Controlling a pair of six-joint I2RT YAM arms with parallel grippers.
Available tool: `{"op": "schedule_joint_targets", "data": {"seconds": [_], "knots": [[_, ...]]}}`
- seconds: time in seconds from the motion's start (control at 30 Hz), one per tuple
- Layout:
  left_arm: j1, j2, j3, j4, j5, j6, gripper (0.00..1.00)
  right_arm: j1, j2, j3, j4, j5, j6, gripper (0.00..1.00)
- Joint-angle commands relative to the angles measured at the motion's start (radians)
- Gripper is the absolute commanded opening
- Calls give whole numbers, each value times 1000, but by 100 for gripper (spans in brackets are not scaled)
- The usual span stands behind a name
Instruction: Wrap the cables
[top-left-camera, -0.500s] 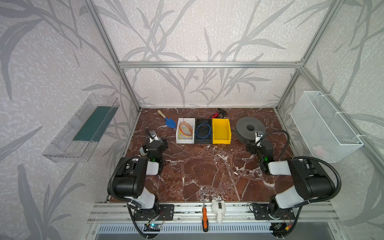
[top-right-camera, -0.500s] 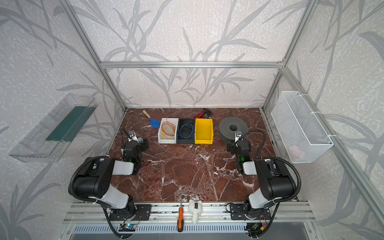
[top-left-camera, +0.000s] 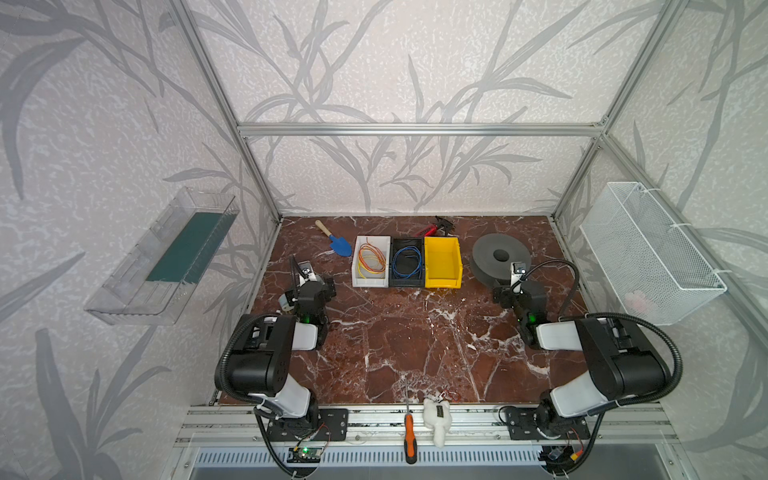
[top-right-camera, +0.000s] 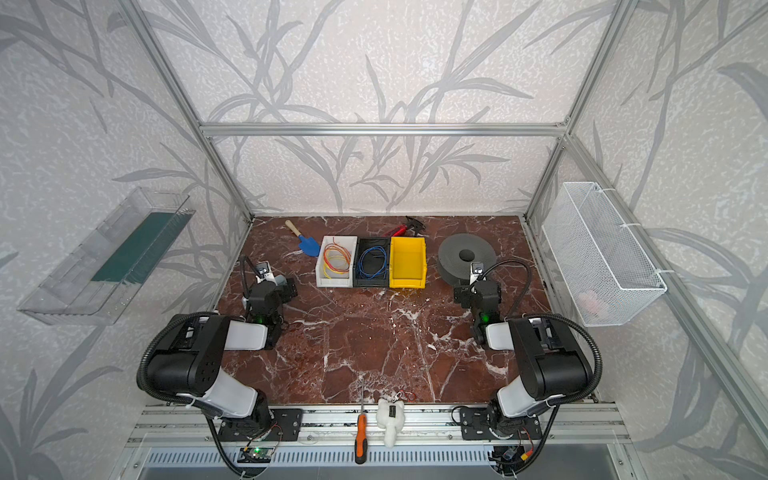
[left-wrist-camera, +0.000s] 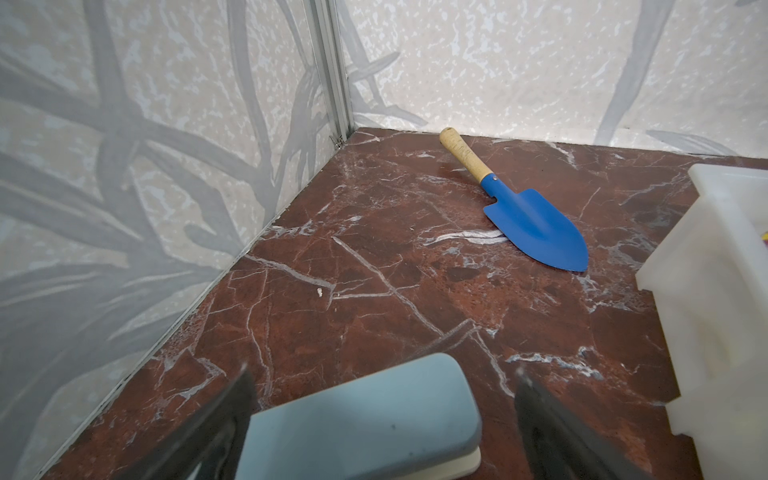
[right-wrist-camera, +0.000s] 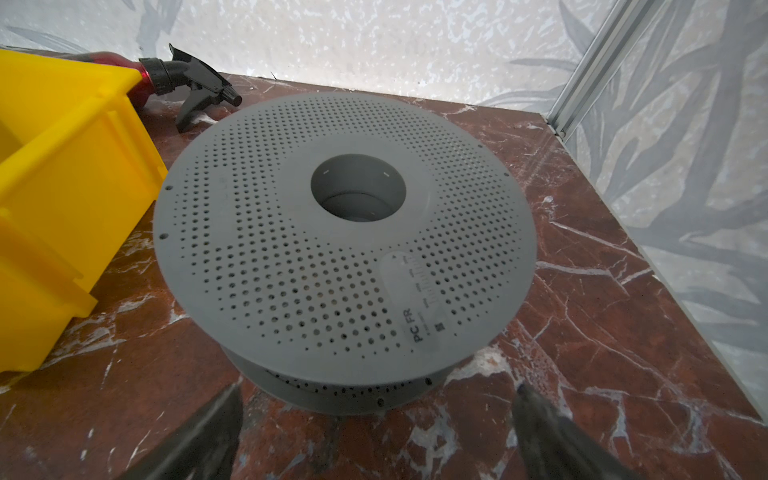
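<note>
The cables are a thin bright-blue wire (top-left-camera: 407, 264) (top-right-camera: 374, 262) coiled in loose loops inside the black middle bin (top-left-camera: 406, 242) (top-right-camera: 372, 241) at the back of the table. My left gripper (top-left-camera: 320, 286) (top-right-camera: 282, 286) (left-wrist-camera: 382, 371) is low at the left, well short of the bins. It is open, and a light-blue block (left-wrist-camera: 361, 419) lies between its spread fingers without either finger visibly touching it. On the right, my right gripper (top-left-camera: 511, 291) (top-right-camera: 469, 293) (right-wrist-camera: 379, 387) is open and empty, just in front of the grey perforated spool (top-left-camera: 500, 257) (top-right-camera: 467, 255) (right-wrist-camera: 340, 249).
A white bin (top-left-camera: 358, 262) with orange and yellow wires and an empty yellow bin (top-left-camera: 442, 262) (right-wrist-camera: 62, 187) flank the black one. A blue trowel (top-left-camera: 338, 245) (left-wrist-camera: 536, 224) lies at the back left. A red spray bottle (top-left-camera: 436, 228) (right-wrist-camera: 183, 79) lies behind the bins. A screwdriver (top-left-camera: 409, 432) and a white toy (top-left-camera: 436, 417) are at the front rail.
</note>
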Motion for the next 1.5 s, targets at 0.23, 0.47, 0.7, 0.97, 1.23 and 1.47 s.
{"op": "schedule_joint_targets", "data": {"seconds": [0.23,0.47,0.7,0.97,1.23,1.47], "knots": [[4,3,2,22,10,-4,99,4,-13,13,30,12,5,99],[5,1,-2,26,10,-6,99,3,-13,11,37,10,6,99],[-6,-40,2,-13,-26,-4,99,-3,-110,-70,143,89,28,99],[-7,-178,440,-770,-154,-22,99,-87,-461,265,-619,-78,147,99],[-29,-228,740,-1358,-84,-265,92,-3,-351,573,-1011,-211,163,99],[-72,-271,806,-1510,7,-331,98,-61,-388,510,-937,-301,326,90]]}}
